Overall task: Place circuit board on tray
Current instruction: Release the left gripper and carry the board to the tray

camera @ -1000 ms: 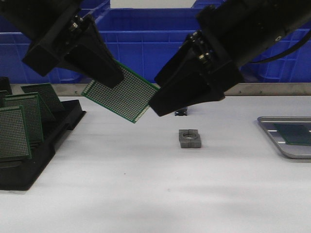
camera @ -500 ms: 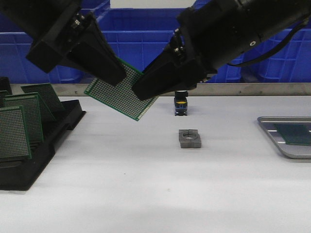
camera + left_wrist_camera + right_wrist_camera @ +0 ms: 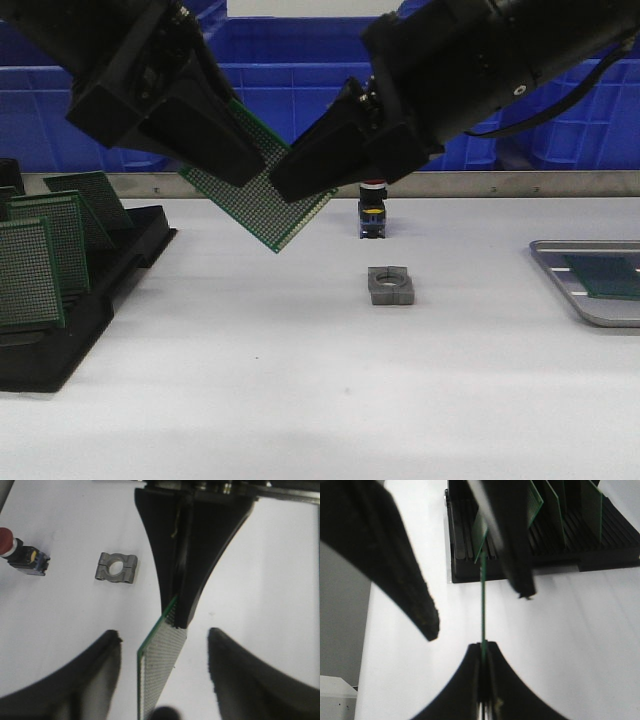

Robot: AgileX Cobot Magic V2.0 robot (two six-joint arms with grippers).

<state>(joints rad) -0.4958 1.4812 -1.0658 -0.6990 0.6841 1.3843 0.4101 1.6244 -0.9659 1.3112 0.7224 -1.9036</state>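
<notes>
A green perforated circuit board (image 3: 262,205) hangs tilted above the table, left of centre. My right gripper (image 3: 292,185) is shut on its right edge; the right wrist view shows the board edge-on (image 3: 483,605) pinched between the closed fingers (image 3: 483,647). My left gripper (image 3: 240,165) is at the board's upper left. In the left wrist view its fingers (image 3: 164,635) stand apart on either side of the board (image 3: 159,665) without touching it. The silver tray (image 3: 565,290) lies at the far right with one dark green board (image 3: 605,275) on it.
A black slotted rack (image 3: 60,330) with several upright boards (image 3: 30,270) stands at the left; it also shows in the right wrist view (image 3: 465,555). A grey metal clamp block (image 3: 390,285) and a red-topped push button (image 3: 372,215) sit mid-table. Blue crates (image 3: 300,90) line the back.
My right gripper has moved left onto the board's right edge, uncovering the push button behind it. The board has tipped a little steeper. The left arm has shifted slightly.
</notes>
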